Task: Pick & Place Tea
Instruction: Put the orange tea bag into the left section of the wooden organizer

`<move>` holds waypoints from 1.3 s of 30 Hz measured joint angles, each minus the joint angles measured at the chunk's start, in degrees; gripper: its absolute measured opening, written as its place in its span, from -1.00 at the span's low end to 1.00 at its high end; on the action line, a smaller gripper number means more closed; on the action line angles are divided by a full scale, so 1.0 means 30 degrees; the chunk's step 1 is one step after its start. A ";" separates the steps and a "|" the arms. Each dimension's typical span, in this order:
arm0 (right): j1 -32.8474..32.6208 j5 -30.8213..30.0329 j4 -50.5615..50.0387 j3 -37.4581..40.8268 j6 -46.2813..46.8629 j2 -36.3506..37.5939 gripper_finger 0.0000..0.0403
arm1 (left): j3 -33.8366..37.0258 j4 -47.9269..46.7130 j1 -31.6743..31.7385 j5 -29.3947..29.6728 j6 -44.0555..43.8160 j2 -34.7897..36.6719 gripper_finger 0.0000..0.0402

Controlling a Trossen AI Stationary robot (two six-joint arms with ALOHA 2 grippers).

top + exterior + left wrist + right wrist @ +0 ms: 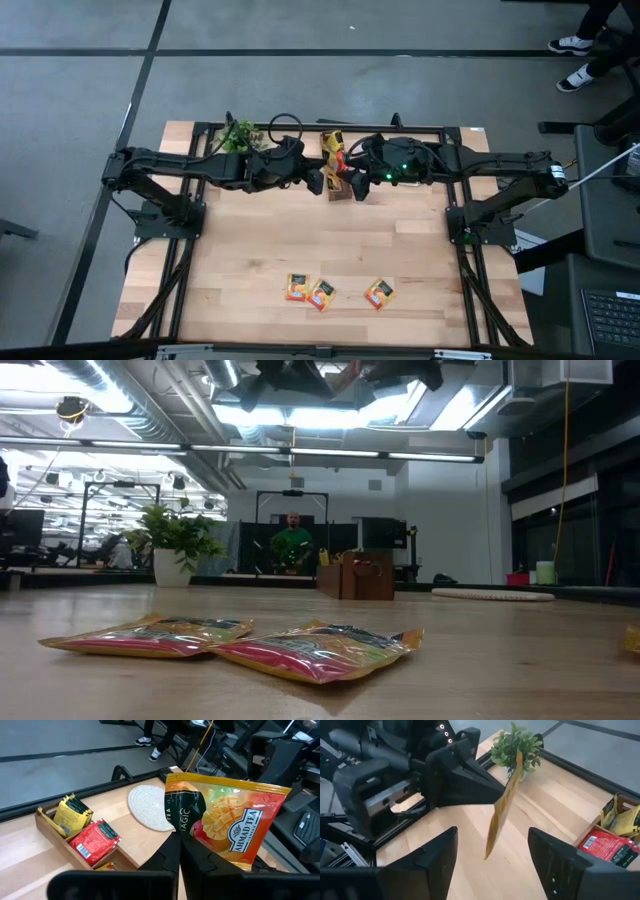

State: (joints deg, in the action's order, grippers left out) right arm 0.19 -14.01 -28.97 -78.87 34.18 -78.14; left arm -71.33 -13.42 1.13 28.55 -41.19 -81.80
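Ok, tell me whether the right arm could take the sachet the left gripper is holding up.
Probably yes. The right gripper is open, its fingers standing either side of the orange sachet, which hangs edge-on between them. The left gripper grips its far edge; nothing else sits between.

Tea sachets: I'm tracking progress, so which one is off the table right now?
The orange mango sachet, pinched in the left tool; three others lie flat.
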 joint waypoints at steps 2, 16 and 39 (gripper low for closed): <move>0.0073 0.0036 0.0191 0.0001 -0.0054 -0.0147 0.18 | 0.0000 0.0051 0.0000 -0.0020 0.0007 0.0000 -0.99; 0.0784 0.0530 0.0678 0.0009 -0.0880 -0.0870 -0.29 | 0.0000 0.0245 -0.0117 -0.0086 0.0146 0.0000 -0.99; 0.0792 0.1686 -0.0185 -0.0006 -0.2065 -0.0855 -0.89 | 0.0007 0.1710 0.0394 -0.5392 0.0459 0.0999 -0.24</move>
State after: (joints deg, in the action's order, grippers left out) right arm 2.57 -8.95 -29.52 -78.89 27.99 -80.71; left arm -71.31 -8.30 2.31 12.37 -39.81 -78.80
